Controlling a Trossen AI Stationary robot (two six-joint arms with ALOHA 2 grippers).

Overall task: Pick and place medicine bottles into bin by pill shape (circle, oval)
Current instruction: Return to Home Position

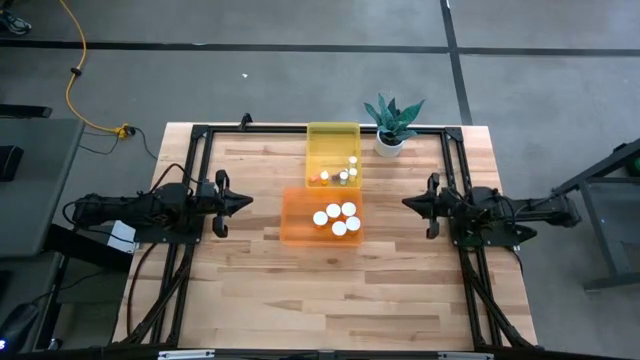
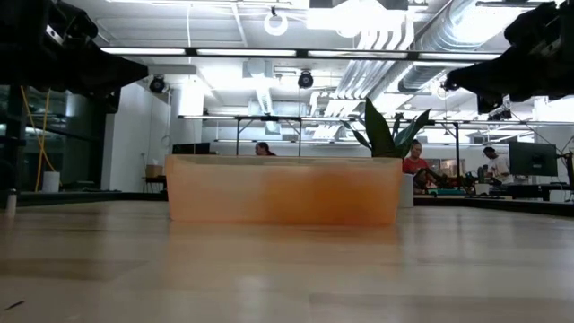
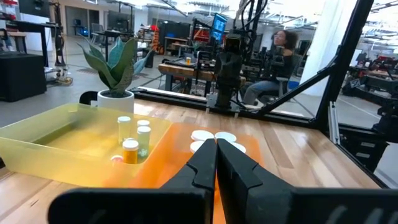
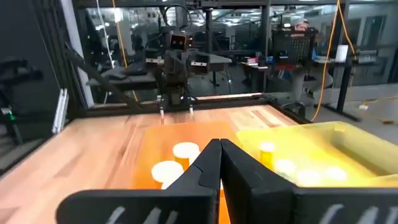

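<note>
Left gripper closed; medicine bottles stand caps up.

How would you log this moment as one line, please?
left gripper shut, empty; right gripper shut, empty; wide bottles in orange bin; narrow bottles in yellow bin

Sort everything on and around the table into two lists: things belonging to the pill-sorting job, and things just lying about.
Job: wider medicine bottles in the orange bin; narrower bottles in the yellow bin; left gripper and right gripper, both shut, either side.
Lying about: potted plant; yellow cable on the floor.
</note>
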